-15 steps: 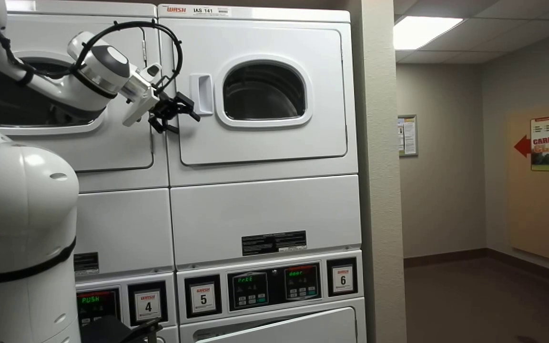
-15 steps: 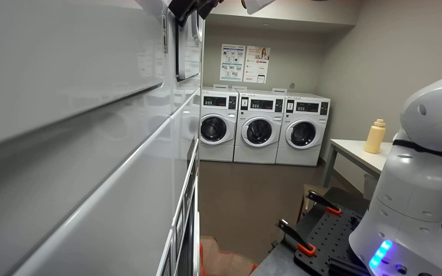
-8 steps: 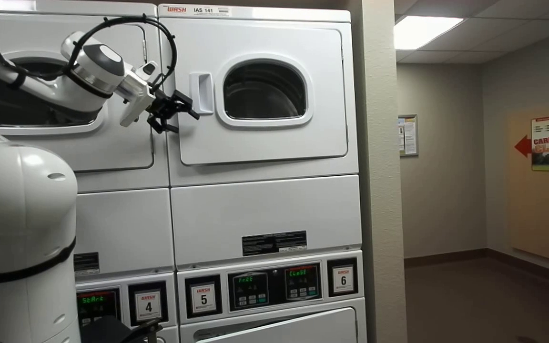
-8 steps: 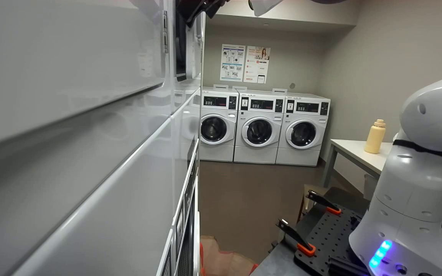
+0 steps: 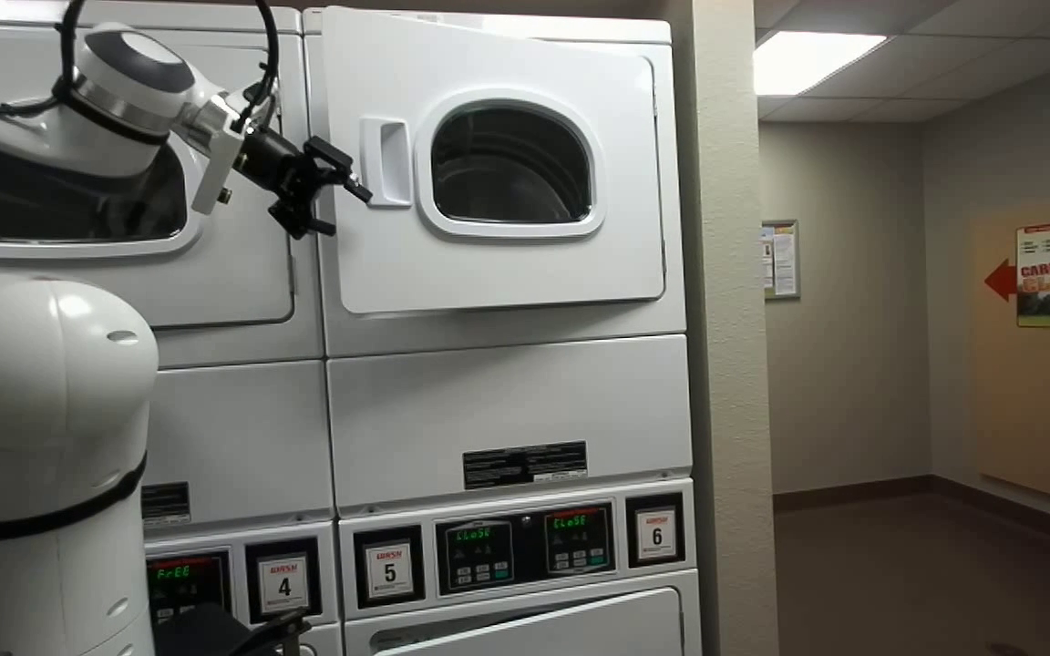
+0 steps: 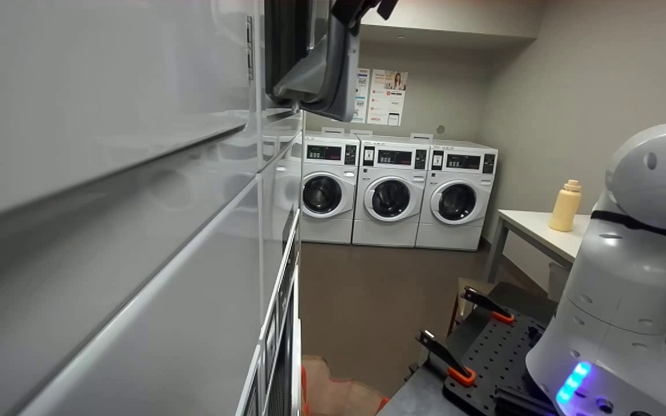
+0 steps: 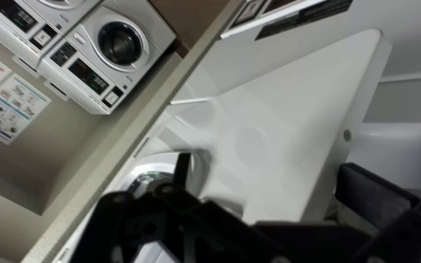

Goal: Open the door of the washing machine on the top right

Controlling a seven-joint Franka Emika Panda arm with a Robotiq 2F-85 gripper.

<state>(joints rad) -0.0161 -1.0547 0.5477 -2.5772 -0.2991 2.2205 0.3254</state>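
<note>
The white door of the washing machine stands ajar, its handle side swung outward. In an exterior view the door's inner side and the dark opening show. The pale handle is on the door's left part, beside the dark window. My black gripper is at the door's handle-side edge. In the wrist view my gripper has its fingers wide apart. One finger is over the front near the handle; the other is beyond the door's edge. Contact is hard to tell.
The twin machine's closed door is behind my arm on the left. A wall pillar stands right of the machine. A lower door is tilted outward. A pegboard bench with clamps and a paper bag are below.
The door's handle side has swung outward, widening the gap to the machine. My gripper has moved with it, away from the machine and a little left and up in an exterior view.
</note>
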